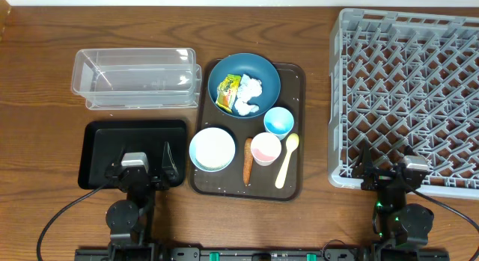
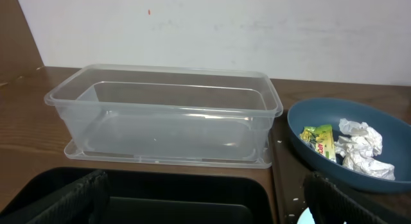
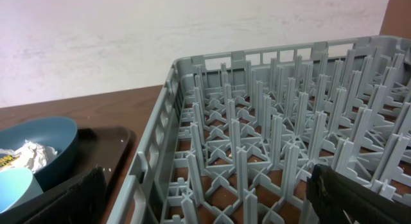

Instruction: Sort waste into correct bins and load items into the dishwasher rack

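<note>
Wrapper (image 1: 227, 93), yellow-green, lies in the dark blue bowl (image 1: 258, 69) at upper centre of the overhead view. It sits up and right of the left end effector (image 1: 142, 165), the nearer arm. The left and the right end effector (image 1: 388, 170) are spread, holding nothing.

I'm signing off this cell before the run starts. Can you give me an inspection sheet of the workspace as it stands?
Surface: wooden table, brown serving tray mid-table.
Job's things: clear tub and black tray on the left, rack on the right, nothing seen in any; on the serving tray, dark blue bowl holding wrapper and tissue, white bowl, light blue cup, pink cup, spoon, carrot stick.
Clutter: nothing seen.
Hands: left hand open over the black tray; right hand open over the rack's near edge.
Cables: left cable and right cable, both black, loop out from the grippers' wrists.
Surroundings: white wall behind the table.
</note>
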Controlling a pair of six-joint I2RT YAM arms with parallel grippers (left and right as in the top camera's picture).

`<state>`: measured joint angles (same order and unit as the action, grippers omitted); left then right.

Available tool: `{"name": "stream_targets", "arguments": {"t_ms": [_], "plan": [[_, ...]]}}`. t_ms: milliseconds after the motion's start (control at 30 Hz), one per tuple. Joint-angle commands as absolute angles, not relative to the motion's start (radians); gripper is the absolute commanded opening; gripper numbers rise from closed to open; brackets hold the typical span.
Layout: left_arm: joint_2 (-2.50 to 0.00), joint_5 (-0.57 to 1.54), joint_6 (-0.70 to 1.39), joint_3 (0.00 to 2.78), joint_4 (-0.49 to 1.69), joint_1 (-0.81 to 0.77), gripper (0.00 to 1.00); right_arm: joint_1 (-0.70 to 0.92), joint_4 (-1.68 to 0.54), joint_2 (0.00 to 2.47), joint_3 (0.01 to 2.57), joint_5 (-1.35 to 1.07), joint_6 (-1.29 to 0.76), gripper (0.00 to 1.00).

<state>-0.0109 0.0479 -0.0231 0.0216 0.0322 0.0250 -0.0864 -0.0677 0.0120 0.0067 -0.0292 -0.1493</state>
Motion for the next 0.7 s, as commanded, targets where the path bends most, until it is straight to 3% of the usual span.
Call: {"name": "stream_targets", "arguments": {"t_ms": [0, 667], "plan": [[-0.004, 0.033, -0.026, 0.004, 0.067, 0.027, 0.98, -0.064, -0.069, 0.010, 0.006, -0.034, -0.141, 0.99], [-0.033, 0.040, 0.032, 0.034, 0.069, 0.027, 0.98, -0.064, -0.094, 0.050, 0.072, -0.005, -0.141, 0.99]]}}
